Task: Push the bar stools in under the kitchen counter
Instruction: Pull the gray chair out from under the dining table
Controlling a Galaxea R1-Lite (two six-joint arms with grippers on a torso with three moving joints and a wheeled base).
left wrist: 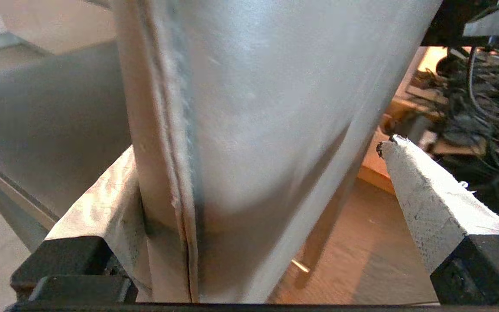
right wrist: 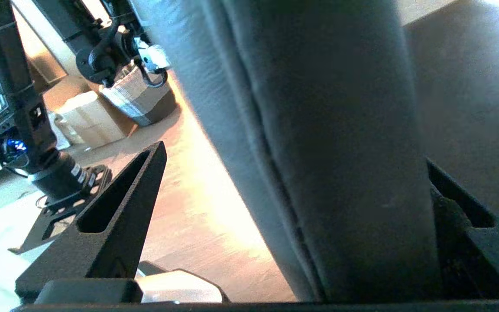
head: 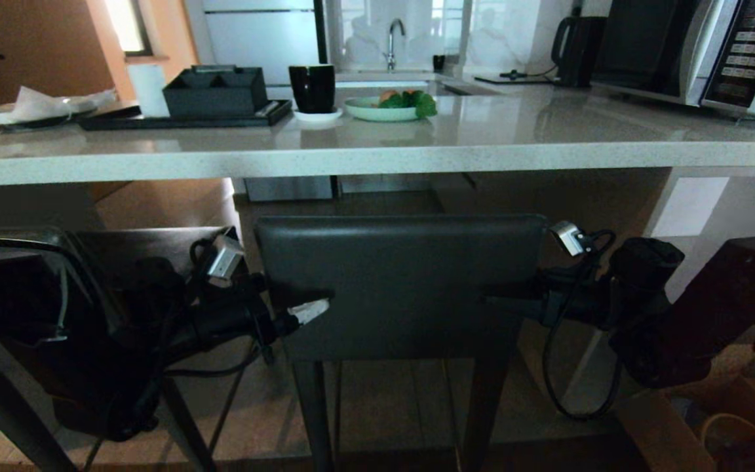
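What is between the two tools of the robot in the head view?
The bar stool's backrest lies between the left tool and the right tool, one at each side edge. The head view shows this.

black arms (head: pixel 646 308) with looping cables, silver wrist blocks, white-taped left gripper (left wrist: pixel 249 182) fingers.

The stool (head: pixel 400 285) stands upright at centre frame, its dark leather backrest facing the camera, slim legs running to the bottom edge. The counter (head: pixel 377 157), a pale speckled slab, spans the frame above it.
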